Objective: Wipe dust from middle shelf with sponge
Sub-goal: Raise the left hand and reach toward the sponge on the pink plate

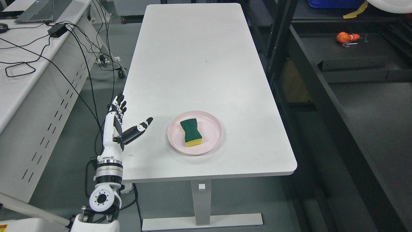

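Hand: the left hand is held spread and empty at the counter's left edge.
Sponge: the sponge is laid on a pink plate, apart from the hand.
Handling: judged light, soft, compressible; best pinched across its narrow waist.

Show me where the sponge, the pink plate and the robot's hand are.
sponge (191, 132): head view, middle of its green top.
pink plate (212, 129): head view, bare surface right of the sponge.
left hand (119, 124): head view, on the palm, fingers open.
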